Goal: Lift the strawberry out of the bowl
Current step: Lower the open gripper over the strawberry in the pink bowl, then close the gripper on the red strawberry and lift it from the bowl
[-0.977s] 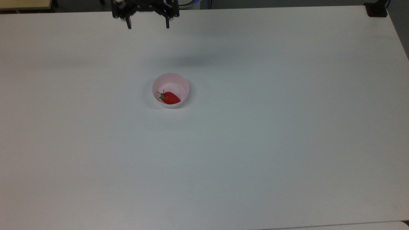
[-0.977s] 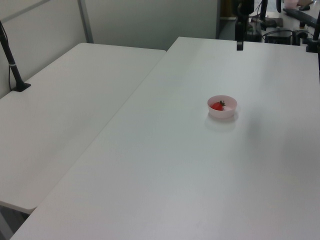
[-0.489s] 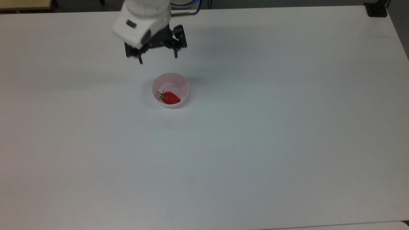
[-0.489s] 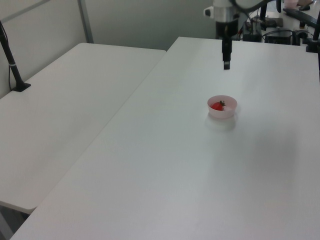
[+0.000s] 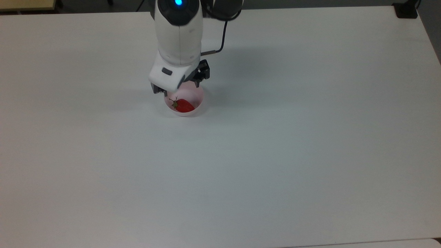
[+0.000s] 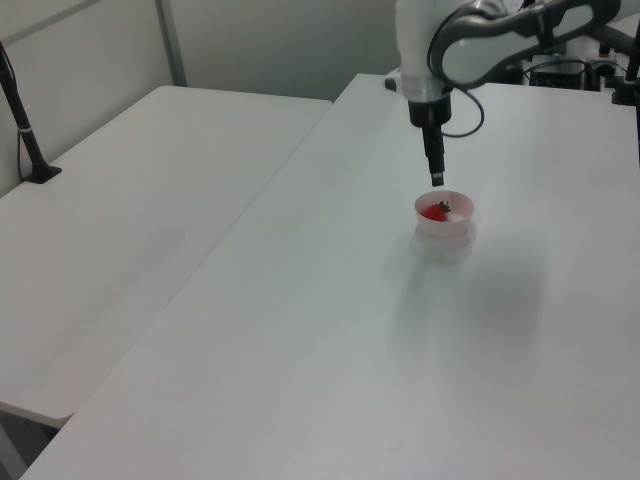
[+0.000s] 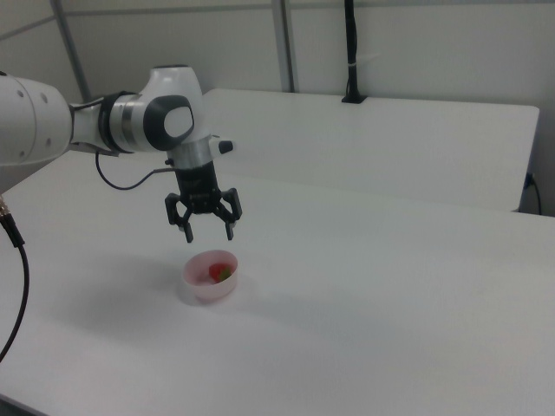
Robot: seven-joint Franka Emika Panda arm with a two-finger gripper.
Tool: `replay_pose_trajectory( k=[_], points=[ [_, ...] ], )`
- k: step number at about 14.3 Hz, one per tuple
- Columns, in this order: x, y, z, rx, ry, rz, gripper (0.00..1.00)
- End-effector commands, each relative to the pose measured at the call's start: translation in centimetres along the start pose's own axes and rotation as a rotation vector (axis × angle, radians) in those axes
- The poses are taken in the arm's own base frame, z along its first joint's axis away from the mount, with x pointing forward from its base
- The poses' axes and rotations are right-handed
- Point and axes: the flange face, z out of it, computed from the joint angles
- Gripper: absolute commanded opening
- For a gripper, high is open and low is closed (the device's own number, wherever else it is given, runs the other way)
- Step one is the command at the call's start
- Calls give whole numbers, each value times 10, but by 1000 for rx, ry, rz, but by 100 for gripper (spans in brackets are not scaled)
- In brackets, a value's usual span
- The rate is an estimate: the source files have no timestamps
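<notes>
The bowl (image 5: 184, 102) stands on the table (image 5: 310, 137), toward the top view's upper left of centre, with the strawberry (image 5: 183, 105) lying inside it, cap toward the top view's left. The gripper (image 7: 208, 235) hangs directly above the bowl, clear of its rim, fingers spread and pointing down. A second table (image 6: 140, 200) adjoins on the left view's left.
</notes>
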Motion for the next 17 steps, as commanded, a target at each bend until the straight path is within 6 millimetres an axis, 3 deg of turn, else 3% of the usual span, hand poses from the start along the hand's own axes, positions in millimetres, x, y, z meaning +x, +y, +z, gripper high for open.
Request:
replay_pose_trajectory(
  k=[1,5,17],
  points=[
    [1,-7,25,-33,-5,-139,68],
    [5,-7,53,-59,-54,-180,68],
    [15,-18,78,-49,-46,-167,68]
  ],
)
